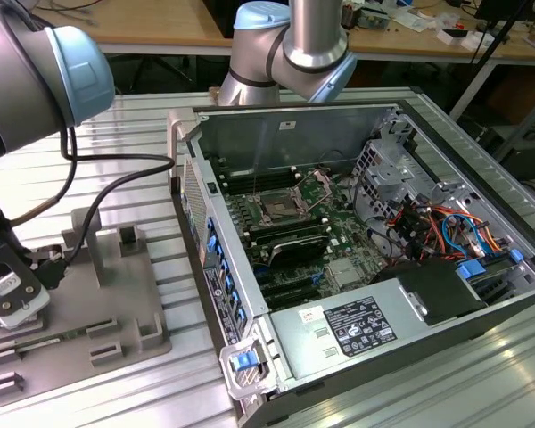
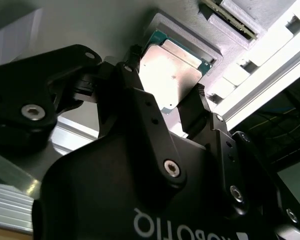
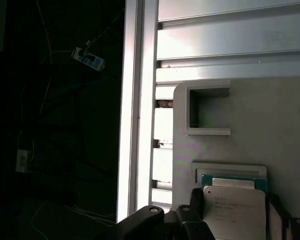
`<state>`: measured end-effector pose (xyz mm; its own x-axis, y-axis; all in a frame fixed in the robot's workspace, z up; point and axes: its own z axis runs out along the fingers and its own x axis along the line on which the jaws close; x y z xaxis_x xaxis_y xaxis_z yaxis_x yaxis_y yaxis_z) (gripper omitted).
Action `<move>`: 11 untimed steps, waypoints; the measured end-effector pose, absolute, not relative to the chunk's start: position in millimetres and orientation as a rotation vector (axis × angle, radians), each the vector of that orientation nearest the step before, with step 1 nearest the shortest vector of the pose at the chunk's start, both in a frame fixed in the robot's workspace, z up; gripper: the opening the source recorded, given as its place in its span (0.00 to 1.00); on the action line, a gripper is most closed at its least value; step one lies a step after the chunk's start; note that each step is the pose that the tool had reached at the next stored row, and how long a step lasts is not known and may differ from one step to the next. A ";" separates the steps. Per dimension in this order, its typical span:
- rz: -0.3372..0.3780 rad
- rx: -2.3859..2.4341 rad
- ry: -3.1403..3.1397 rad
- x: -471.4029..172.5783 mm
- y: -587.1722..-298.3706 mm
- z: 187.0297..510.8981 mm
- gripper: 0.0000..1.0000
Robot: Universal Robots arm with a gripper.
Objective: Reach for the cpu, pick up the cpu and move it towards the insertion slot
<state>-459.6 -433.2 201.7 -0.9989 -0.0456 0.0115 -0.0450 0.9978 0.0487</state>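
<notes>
gripper (image 2: pixel 165 77) straddles the cpu (image 2: pixel 176 67) seated in its grey tray (image 1: pixel 116 312); it is clamped. lift and transfer undone: insertion slot (image 1: pixel 276 210) well apart, toward 3 o'clock.

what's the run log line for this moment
phase: grasp | gripper: at cpu | cpu: in grey holder | insertion slot: empty

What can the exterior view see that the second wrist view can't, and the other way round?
The exterior view gives the open computer case with the insertion slot on its green board. The second wrist view gives the cpu, silvery with a green rim, right by the gripper. Both share the gripper, the grey holder block and the ribbed metal table.
</notes>
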 end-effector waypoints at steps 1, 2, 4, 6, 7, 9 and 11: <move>-0.076 0.071 -3.127 -459.5 -433.1 201.9 0.55; -0.076 0.071 -3.127 -459.5 -433.1 201.9 0.55; -0.076 0.071 -3.127 -459.6 -433.2 202.4 0.55; -0.076 0.071 -3.127 -459.6 -433.2 202.6 0.55; -0.076 0.071 -3.127 -459.6 -433.2 202.8 0.55; -0.076 0.071 -3.127 -459.6 -433.2 203.5 0.55; -0.076 0.071 -3.127 -459.6 -433.2 204.2 0.55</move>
